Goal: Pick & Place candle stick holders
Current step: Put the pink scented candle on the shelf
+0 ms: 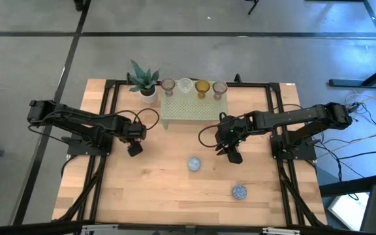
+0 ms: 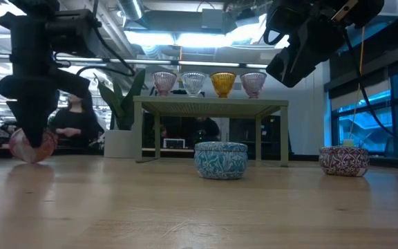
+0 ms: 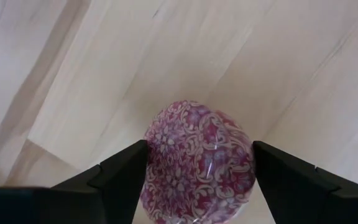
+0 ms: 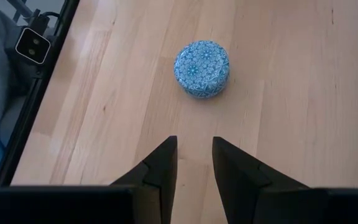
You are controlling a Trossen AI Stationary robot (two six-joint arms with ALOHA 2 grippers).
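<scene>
My left gripper point(image 1: 134, 149) points down at the table's left and is part open around a red-and-pink mosaic candle stick holder point(image 3: 197, 165), which shows tilted in the low view point(image 2: 33, 146). My right gripper point(image 4: 194, 146) hovers right of centre point(image 1: 234, 155), fingers a narrow gap apart with nothing between them. A blue mosaic holder point(image 4: 201, 68) stands on its base on the wood ahead of it point(image 1: 194, 163). A purplish mosaic holder point(image 1: 239, 191) stands nearer the front right. Several small glass cups point(image 2: 222, 83) stand in a row on the pale green stand point(image 1: 193, 108). My left gripper has the red mosaic holder between its two fingers, one on each side of its round patterned wall point(image 3: 151, 155). The fingers come from above, pointing down. The holder sits tilted below them point(image 2: 33, 146); whether it is clear of the table I cannot tell.
A small potted green plant point(image 1: 143, 81) stands at the far left beside the stand. Black frame rails point(image 1: 103, 130) run along both sides of the wooden table. Open wood lies between the two arms and toward the near edge. People show in the room behind point(image 2: 74, 121).
</scene>
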